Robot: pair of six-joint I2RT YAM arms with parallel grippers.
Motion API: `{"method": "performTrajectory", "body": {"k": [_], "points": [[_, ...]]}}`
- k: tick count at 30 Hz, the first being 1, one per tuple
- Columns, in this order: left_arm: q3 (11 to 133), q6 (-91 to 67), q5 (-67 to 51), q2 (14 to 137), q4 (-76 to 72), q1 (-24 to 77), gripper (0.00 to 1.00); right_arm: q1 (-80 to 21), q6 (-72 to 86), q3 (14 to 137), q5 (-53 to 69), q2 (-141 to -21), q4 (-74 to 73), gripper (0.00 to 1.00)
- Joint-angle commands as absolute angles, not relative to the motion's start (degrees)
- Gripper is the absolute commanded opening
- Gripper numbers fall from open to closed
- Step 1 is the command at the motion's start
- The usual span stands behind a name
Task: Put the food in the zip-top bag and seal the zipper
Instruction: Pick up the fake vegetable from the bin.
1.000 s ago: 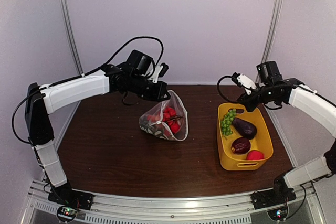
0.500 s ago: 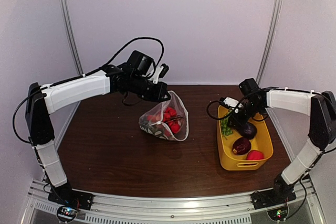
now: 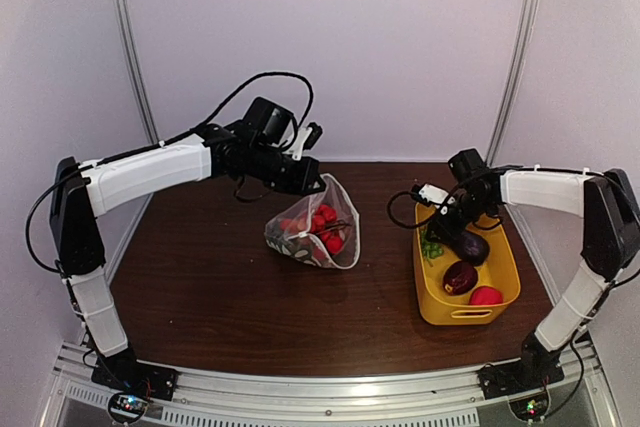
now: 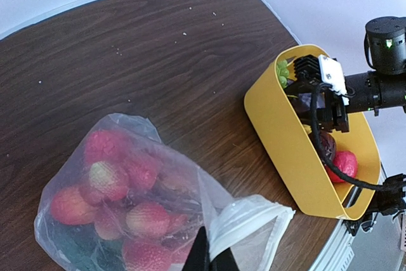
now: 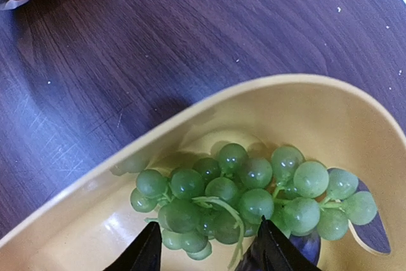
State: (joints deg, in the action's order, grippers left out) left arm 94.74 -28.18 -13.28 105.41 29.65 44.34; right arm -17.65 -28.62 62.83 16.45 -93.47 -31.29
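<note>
Dark table [image 3: 200, 287]: left jaws clamped on zip-top bag [image 4: 127, 201] rim, strawberries [image 4: 104, 179] inside; right jaws apart above green grapes [image 5: 254, 195]; eggplant [image 3: 470, 244], zipper [image 4: 247, 217] pending.

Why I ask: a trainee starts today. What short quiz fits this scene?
1. True or false: the left gripper pinches the bag at its edge.
2. The right gripper is: A open, B shut, C hidden.
3. Which food in the tub lies right below it?
Key: 1 true; 2 A; 3 grapes.
</note>
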Motion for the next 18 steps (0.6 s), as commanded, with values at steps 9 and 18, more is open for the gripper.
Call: {"method": "performTrajectory", "body": {"k": [9, 18], "points": [[95.63, -27.82, -13.35, 106.3, 28.74, 44.08, 0.0, -19.51, -28.27, 62.29, 12.97, -96.19, -29.26, 0.52], [95.3, -27.43, -13.19, 106.05, 29.0, 44.03, 0.0, -16.73, -29.28, 61.41, 6.59, -87.17, -36.5, 0.56]]}}
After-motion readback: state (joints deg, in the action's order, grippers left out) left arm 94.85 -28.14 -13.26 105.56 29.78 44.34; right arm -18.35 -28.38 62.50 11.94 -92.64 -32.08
